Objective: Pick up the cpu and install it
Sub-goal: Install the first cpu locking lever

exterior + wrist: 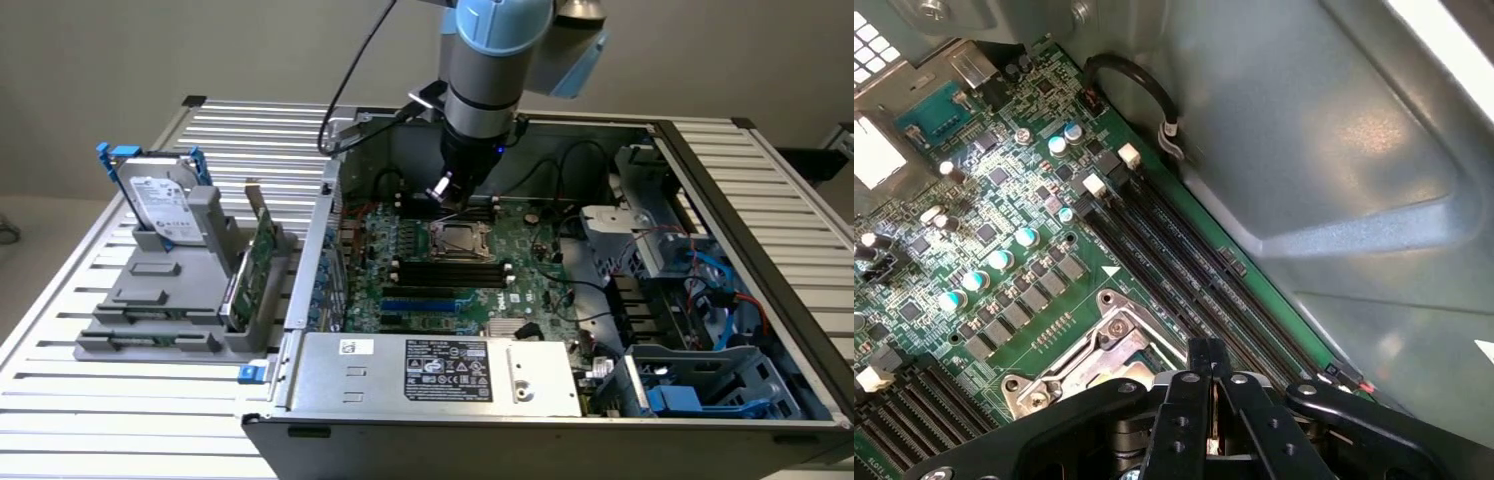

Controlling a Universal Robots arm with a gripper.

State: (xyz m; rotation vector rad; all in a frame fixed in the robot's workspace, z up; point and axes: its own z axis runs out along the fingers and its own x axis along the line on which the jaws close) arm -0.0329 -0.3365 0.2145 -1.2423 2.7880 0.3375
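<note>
My gripper [451, 198] hangs inside the open computer case, just above the far edge of the square metal-framed socket [461, 240] on the green motherboard [534, 290]. In the wrist view the black fingers [1179, 420] stand pressed together, and nothing is pinched between them. The socket's silver frame [1104, 345] lies right below the fingertips, its bright centre partly hidden by the gripper.
Long black memory slots [1184, 270] run beside the socket, with the grey case wall [1334, 150] and a black cable loop [1139, 85] close by. A power supply [441, 372] fills the case's near side. A grey holder [160, 300] with a hard drive [167, 205] stands at the exterior view's left.
</note>
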